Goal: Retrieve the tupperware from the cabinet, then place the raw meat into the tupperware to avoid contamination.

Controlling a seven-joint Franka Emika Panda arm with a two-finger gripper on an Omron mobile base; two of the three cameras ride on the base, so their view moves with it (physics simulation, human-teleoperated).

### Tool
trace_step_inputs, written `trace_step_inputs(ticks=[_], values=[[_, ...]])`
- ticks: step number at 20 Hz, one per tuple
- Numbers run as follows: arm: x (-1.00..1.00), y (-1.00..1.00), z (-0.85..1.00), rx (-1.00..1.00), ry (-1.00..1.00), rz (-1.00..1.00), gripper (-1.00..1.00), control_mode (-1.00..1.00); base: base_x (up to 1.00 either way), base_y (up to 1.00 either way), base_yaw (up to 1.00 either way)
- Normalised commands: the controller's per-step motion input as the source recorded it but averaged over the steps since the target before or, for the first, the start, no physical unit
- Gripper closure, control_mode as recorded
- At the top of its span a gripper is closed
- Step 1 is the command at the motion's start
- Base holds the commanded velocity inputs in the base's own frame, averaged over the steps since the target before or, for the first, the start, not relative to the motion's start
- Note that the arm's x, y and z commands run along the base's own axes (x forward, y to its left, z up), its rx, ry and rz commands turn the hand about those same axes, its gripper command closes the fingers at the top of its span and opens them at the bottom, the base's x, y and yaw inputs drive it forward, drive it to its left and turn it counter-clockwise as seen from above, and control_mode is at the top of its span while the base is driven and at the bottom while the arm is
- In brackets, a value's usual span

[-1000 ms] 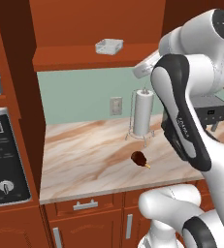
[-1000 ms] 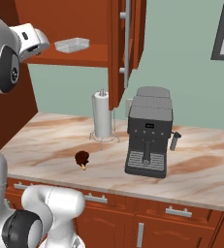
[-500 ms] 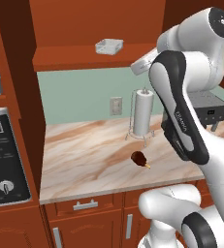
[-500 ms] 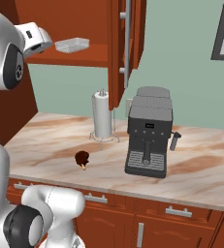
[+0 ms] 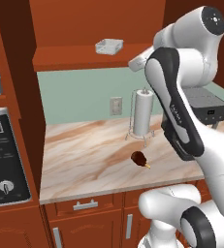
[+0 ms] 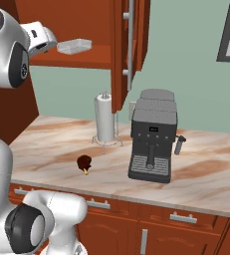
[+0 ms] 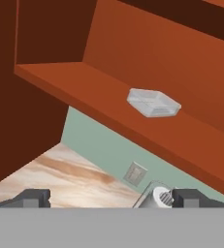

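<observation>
tupperware (image 7: 153, 102) ahead of open end effector (image 7: 111, 197)

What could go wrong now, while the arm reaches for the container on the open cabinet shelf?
1. The tupperware lies toward the back of the cabinet shelf. The open end effector is apart from it and about level with the shelf top, so a low approach may hit the shelf edge.
2. A push instead of a clean grip may knock it off the shelf to the counter.
3. The open door hangs close beside the arm's path.
</observation>
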Motion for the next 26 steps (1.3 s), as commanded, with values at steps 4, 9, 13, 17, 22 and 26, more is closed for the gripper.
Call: trace_step_inputs(ticks=[4, 9, 13, 17, 22, 26], values=[[0.17, 0.01, 0.00, 0.00, 0.00, -0.03, -1.00, -1.00, 0.00, 0.00, 0.00], [0.15, 0.03, 0.00, 0.00, 0.00, -0.04, -1.00, -1.00, 0.00, 0.00, 0.00], [0.22, 0.08, 0.00, 0.00, 0.00, -0.02, -1.00, -1.00, 0.00, 0.00, 0.00], [0.23, 0.09, 0.00, 0.00, 0.01, -0.01, -1.00, -1.00, 0.00, 0.00, 0.00], [0.22, 0.04, -0.01, 0.00, 0.01, 0.00, -1.00, -1.00, 0.00, 0.00, 0.00], [0.21, 0.03, 0.00, 0.00, 0.02, 0.00, -1.00, -1.00, 0.00, 0.00, 0.00]])
